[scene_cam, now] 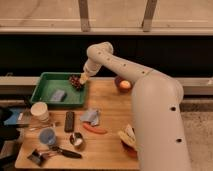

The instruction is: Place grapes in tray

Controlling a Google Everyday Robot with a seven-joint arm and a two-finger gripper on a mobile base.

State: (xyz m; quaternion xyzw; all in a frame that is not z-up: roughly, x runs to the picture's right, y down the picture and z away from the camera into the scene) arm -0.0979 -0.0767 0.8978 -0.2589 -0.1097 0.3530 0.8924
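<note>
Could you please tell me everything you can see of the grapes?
The grapes are a small, compact bunch of dark reddish-purple round berries. They lie inside the green tray, in its back right corner close to the rim and apart from the grey-blue item in the tray. The gripper sits just beside them on the right, over the tray's edge. Whether it touches them cannot be told.
</note>
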